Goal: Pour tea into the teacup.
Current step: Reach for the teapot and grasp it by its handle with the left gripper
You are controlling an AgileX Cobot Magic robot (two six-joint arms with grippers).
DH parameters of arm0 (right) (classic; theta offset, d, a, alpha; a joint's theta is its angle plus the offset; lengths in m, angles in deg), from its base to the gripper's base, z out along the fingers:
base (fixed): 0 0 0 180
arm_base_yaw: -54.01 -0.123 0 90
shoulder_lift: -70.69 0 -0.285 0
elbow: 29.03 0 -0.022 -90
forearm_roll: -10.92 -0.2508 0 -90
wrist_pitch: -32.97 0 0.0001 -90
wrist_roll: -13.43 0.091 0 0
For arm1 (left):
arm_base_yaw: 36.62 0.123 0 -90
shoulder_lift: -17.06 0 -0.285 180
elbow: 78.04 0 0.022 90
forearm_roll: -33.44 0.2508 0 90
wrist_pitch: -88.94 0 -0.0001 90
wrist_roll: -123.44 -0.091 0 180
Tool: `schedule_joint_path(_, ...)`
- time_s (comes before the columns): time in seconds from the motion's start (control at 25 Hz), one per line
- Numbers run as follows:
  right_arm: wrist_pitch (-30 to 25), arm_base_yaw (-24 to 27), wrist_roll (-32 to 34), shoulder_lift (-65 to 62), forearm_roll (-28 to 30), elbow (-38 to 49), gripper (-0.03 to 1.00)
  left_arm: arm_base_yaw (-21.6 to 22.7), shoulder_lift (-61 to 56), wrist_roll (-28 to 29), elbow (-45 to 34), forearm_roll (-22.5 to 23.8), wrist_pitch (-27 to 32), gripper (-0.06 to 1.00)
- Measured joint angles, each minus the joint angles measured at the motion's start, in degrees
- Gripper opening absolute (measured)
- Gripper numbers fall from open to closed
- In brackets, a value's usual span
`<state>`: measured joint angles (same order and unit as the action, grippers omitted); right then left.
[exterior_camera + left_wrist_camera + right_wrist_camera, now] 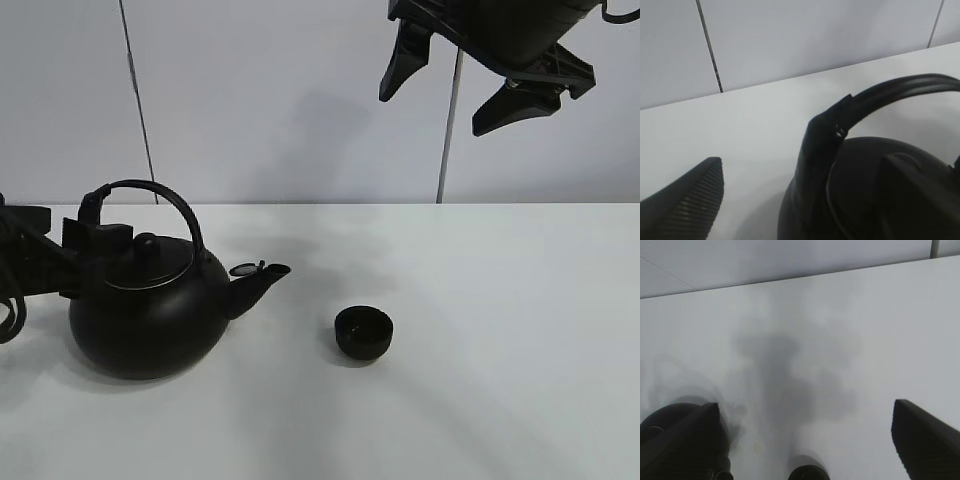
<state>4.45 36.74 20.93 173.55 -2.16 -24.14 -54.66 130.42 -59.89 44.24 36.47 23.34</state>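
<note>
The small black teacup [363,332] stands on the white table, a short way right of the kettle's spout [262,276]. The big black kettle [150,315] with its arched handle [150,190] sits at the left. My left gripper [98,238] is open at the handle's left base; in the left wrist view one ribbed finger [687,205] stands apart from the handle [825,140]. My right gripper [460,85] hangs high above the table, open and empty. In the right wrist view the teacup's rim [807,473] shows far below, between its fingers.
The white table [500,300] meets a pale tiled wall [300,100] along its back edge. Cables [12,300] of the left arm lie at the table's far left, beside the kettle.
</note>
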Motion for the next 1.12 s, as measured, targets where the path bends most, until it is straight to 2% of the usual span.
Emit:
schedule_joint_path(0.4, 0.0, 0.0, 0.0, 0.0, 0.0, 0.0, 0.64, 0.0, 0.37, 0.05, 3.37, 0.17, -0.14, 0.6)
schedule_joint_path(1.12, 0.05, 0.0, 0.0, 0.0, 0.0, 0.0, 0.64, 0.54, 4.01, 0.23, 5.02, 0.03, -0.31, 0.6)
